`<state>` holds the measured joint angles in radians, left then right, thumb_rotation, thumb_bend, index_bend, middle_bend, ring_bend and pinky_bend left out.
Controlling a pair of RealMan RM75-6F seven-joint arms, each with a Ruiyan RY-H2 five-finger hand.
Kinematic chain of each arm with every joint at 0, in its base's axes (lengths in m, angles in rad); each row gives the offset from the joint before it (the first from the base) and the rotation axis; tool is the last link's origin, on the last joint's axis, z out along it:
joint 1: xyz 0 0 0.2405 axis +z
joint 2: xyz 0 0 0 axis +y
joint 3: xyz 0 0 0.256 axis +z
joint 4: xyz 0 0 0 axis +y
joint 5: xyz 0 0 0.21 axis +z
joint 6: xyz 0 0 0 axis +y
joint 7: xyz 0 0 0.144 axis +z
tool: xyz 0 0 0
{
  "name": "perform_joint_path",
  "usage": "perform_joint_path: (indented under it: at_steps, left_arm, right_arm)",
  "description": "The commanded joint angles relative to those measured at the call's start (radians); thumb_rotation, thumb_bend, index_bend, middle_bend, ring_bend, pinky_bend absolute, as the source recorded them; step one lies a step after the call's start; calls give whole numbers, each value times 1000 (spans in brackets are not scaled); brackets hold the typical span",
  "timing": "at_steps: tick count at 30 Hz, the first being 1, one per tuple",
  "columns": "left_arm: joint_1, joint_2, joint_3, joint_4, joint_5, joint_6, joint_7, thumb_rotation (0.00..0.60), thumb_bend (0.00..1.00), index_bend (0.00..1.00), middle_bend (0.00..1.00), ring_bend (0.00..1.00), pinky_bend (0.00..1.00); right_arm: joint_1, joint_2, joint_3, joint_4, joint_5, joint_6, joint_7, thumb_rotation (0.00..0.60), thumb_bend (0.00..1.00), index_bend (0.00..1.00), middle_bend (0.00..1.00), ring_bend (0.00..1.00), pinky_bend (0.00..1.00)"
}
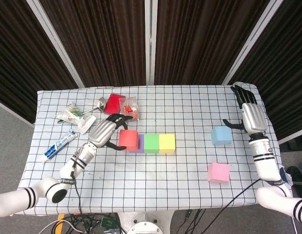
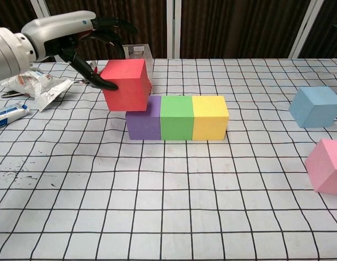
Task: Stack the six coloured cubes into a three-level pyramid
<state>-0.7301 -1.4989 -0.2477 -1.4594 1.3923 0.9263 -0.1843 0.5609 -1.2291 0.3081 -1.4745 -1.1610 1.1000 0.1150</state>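
Because the pyramid's second level has to sit over the joints of the bottom row, we hold the red cube (image 2: pixel 124 84) in our left hand (image 2: pixel 86 38), fingers clamped around its front and back sides, raised over the purple cube (image 2: pixel 144 120) rather than resting flat on it. It hangs slightly tilted and offset toward the desk's left edge, so we judge it needs to shift right until it bridges the purple cube and the green cube (image 2: pixel 176 117). Purple, green and the yellow cube (image 2: pixel 210 117) stand touching in one row near the middle of the desk, a base for three levels. Near the right edge our right hand (image 1: pixel 250 116) hovers with fingers apart just beside the blue cube (image 1: pixel 221 135), gripping nothing; we read this as readiness to take it. The pink cube (image 1: pixel 218 172) waits nearer the front-right corner.
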Motion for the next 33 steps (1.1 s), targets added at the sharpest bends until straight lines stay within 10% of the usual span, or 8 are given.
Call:
perform_joint_path:
  at_steps: [1,33]
  left_arm:
    - [-12,-25,7,29,-6,8,17,600,114,135,470,130,108]
    - [-57,-100,33,128,-14,38,-9,600,110,134,429,133,97]
  right_arm:
    - [-2,-4,-2,9,0,-3,8,600,119,0,8,0,0]
    - [-11,-12,-19,53,-5,-36,19,600,118,0,9,0,0]
